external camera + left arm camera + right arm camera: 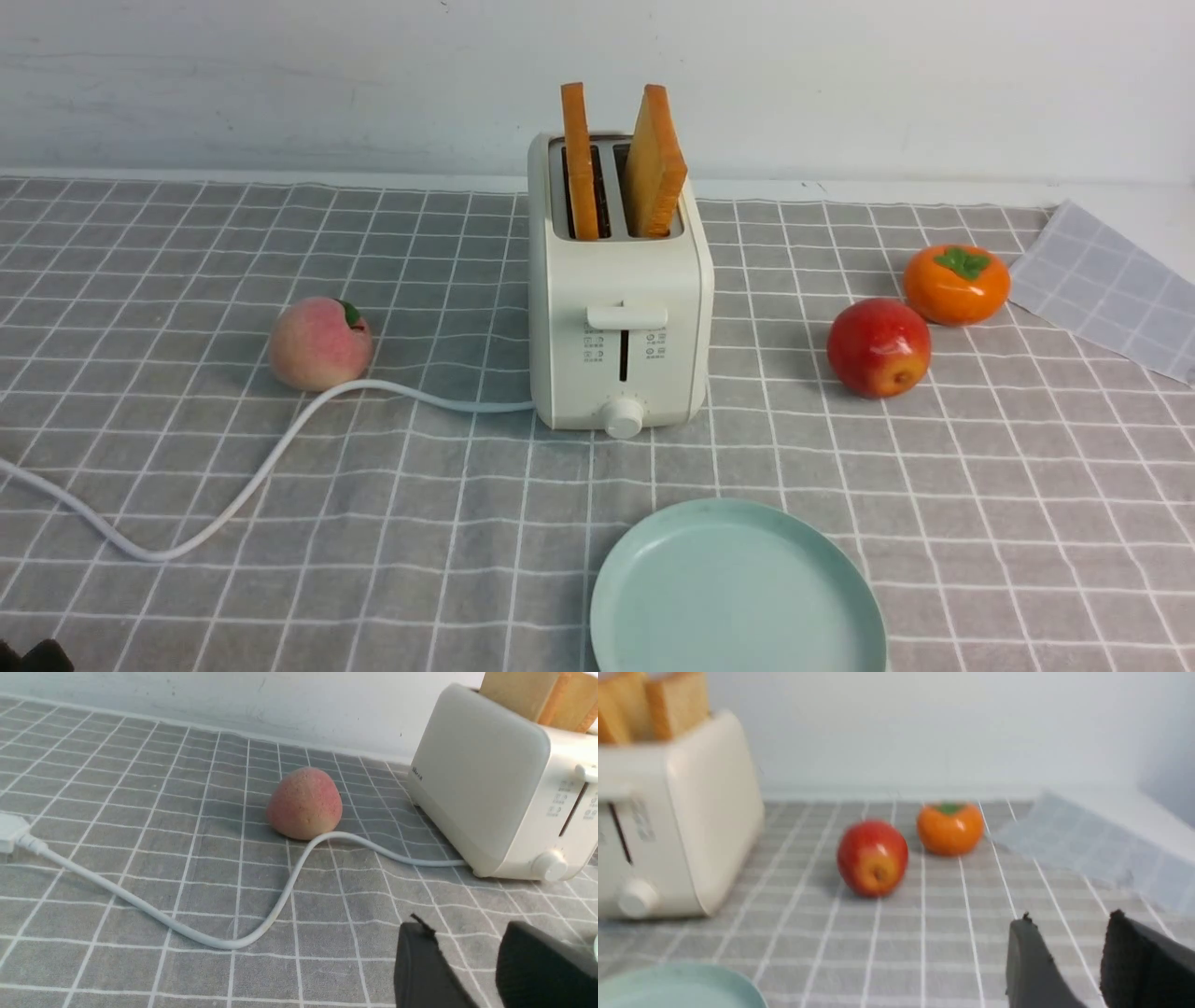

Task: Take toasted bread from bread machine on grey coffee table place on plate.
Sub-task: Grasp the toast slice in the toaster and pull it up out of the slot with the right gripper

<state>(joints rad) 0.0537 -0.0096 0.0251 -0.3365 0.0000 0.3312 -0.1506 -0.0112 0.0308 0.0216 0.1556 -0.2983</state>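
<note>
Two slices of toasted bread stand in the cream-white bread machine [621,317]: the left slice [578,159] upright, the right slice [655,161] leaning. The bread machine sits mid-way across the grey coffee table [980,485]. The mint-green plate [738,593] lies empty in front of it, near the front edge. My left gripper [462,926] hovers low over the cloth, left of and in front of the bread machine [504,788], open with nothing between its fingers. My right gripper [1069,917] is open and empty too, low over the cloth to the right of the bread machine [668,826].
A peach [319,343] lies left of the toaster, with the white cord [252,476] curling past it toward the front left. A red apple [878,347] and an orange persimmon [956,283] sit to the right. A paler checked cloth [1111,285] lies at the far right.
</note>
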